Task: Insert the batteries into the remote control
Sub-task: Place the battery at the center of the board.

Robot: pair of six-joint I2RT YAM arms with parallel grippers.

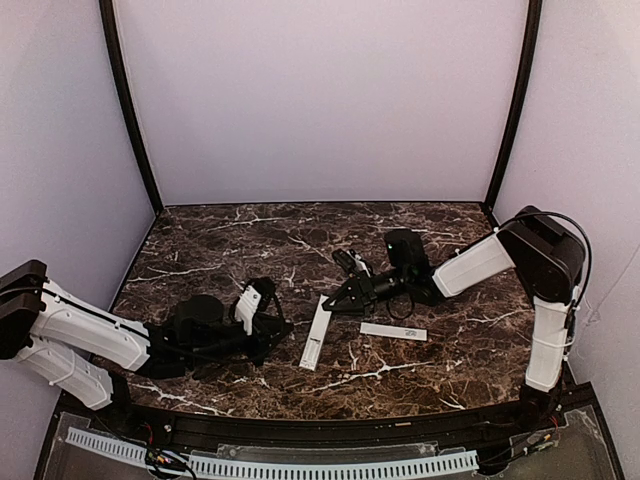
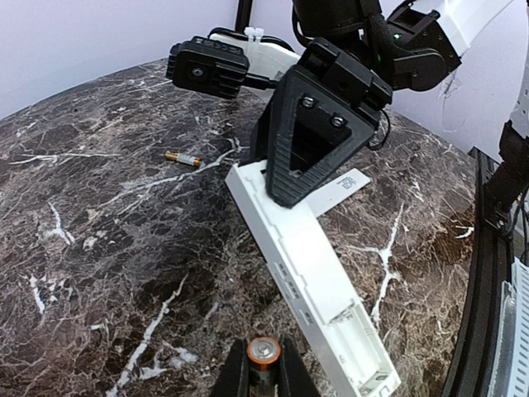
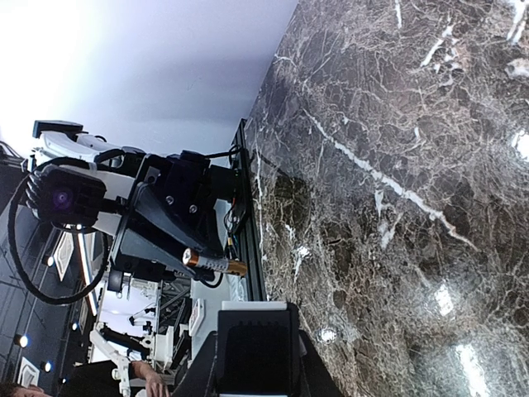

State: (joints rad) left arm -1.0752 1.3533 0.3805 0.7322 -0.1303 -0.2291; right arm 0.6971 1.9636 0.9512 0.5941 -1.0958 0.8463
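Left end effector (image 2: 263, 376) grips battery (image 2: 263, 353), lower centre; remote control (image 2: 310, 260) just right, long axis diagonal, far end clamped by right end effector (image 3: 252, 351).

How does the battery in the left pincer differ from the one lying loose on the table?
Held battery: clamped in the left pincer, near the remote's open end. Loose battery: lying on its side on the table, untouched, off beside the remote's far end. Both are slim, copper with a silver band.

remote control (image 2: 307, 260): white | battery (image 3: 215, 262): copper-silver | table (image 2: 91, 240): brown marble, white veins
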